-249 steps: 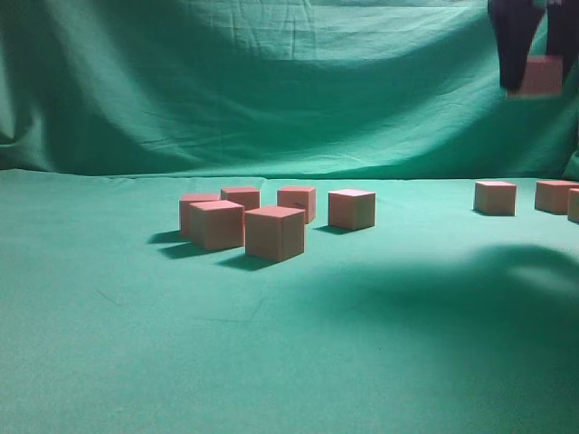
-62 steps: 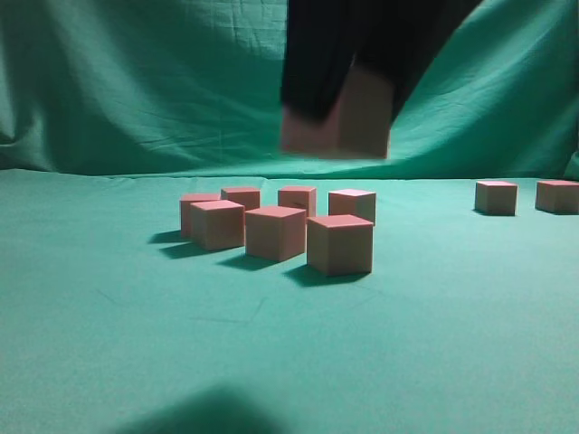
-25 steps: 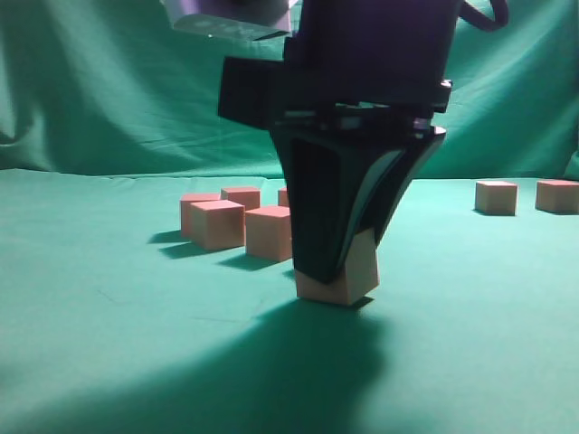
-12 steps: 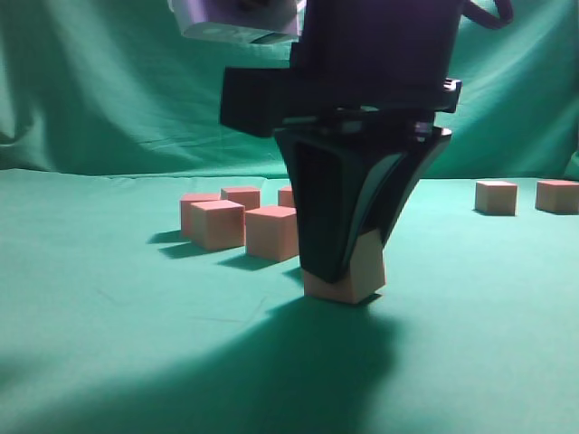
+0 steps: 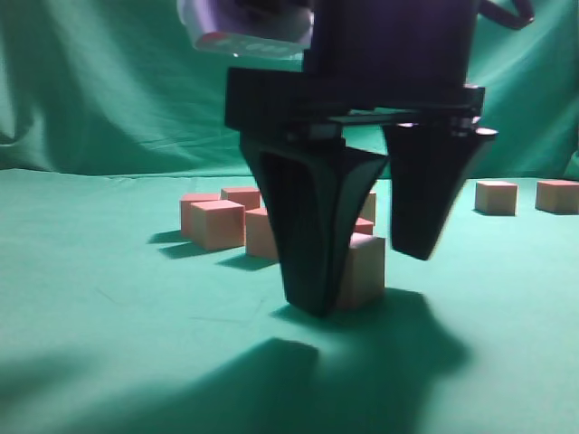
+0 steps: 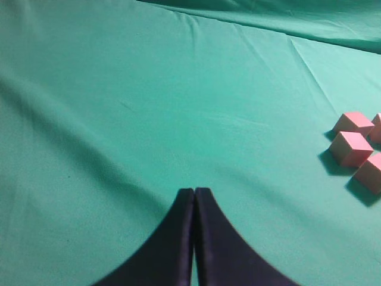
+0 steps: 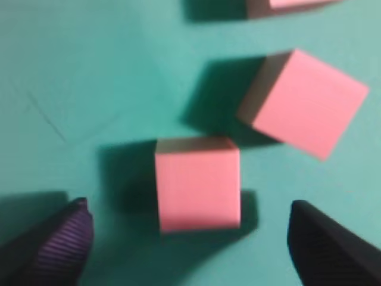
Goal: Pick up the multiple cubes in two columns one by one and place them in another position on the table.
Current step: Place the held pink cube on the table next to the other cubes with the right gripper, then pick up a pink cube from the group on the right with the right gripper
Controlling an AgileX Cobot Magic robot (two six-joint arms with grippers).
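Right gripper (image 5: 366, 271) low over the table (image 5: 99, 344), fingers spread wide, touching nothing. Between the two dark fingers (image 7: 56, 244), apart from both: one released cube (image 7: 197, 189), flat on the cloth, pink top up. In the exterior view, the same cube partly hidden behind the nearer finger, just in front of the cluster.

Relative to the released cube: second cube (image 7: 303, 101) just behind and to one side, turned at an angle, close but not touching; edge of a third cube (image 7: 286, 6) beyond that, cut off by the frame. Cluster of cubes (image 5: 217, 221) behind and left in the exterior view, in rough rows, partly blocked by the gripper. Two more cubes (image 5: 496, 196) well apart to the far right, near the green backdrop (image 5: 109, 81).

Left gripper (image 6: 194, 199) well away from the released cube, above bare cloth, fingers pressed together, holding nothing. Four cubes of the cluster (image 6: 351, 148) at the right edge of the left wrist view.
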